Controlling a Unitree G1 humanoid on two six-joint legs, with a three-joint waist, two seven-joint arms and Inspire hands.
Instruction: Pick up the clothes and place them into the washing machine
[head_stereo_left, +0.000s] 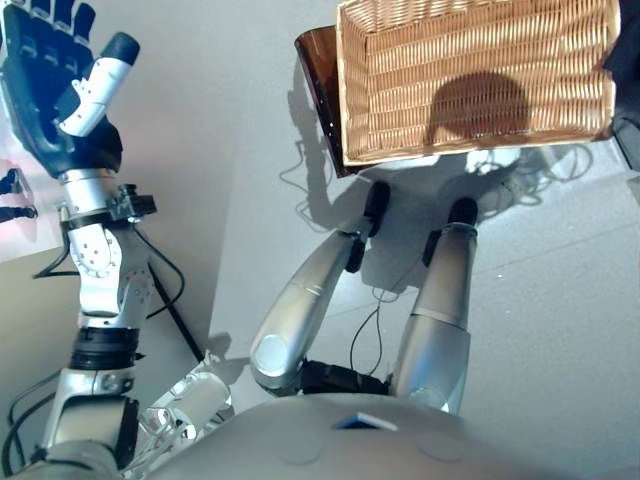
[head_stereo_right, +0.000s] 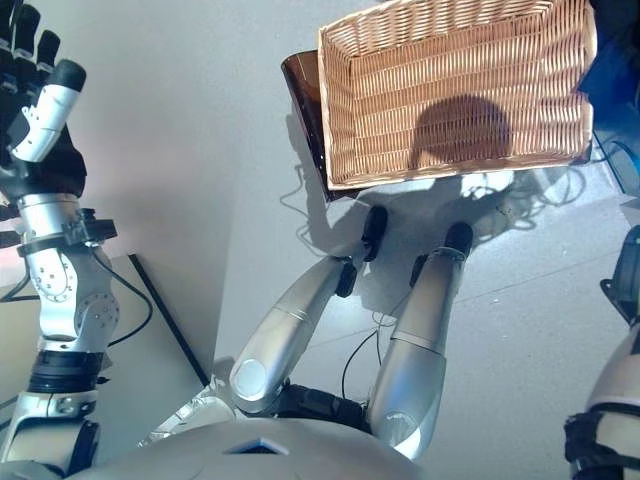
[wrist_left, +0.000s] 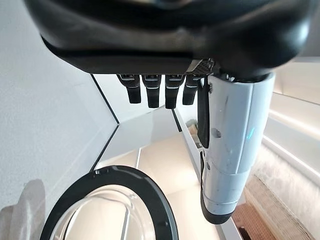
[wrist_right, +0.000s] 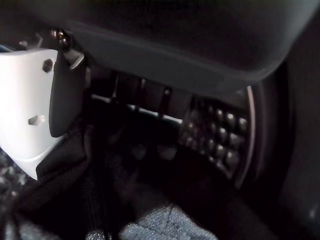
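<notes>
Grey floor (head_stereo_left: 560, 300) fills the head views, with a wicker basket (head_stereo_left: 480, 70) at 1 o'clock resting on a brown stand (head_stereo_left: 318, 90). The left hand (head_stereo_left: 55, 90) is raised at 10 o'clock, fingers straight, holding nothing; its wrist view looks past them onto the washer's round door (wrist_left: 150, 200). The right hand (wrist_right: 30, 110) is inside the dark drum (wrist_right: 220, 135), fingers hidden in shadow, so I cannot tell its state. Dark and grey-blue clothes (wrist_right: 155, 220) lie in the drum just beside it
</notes>
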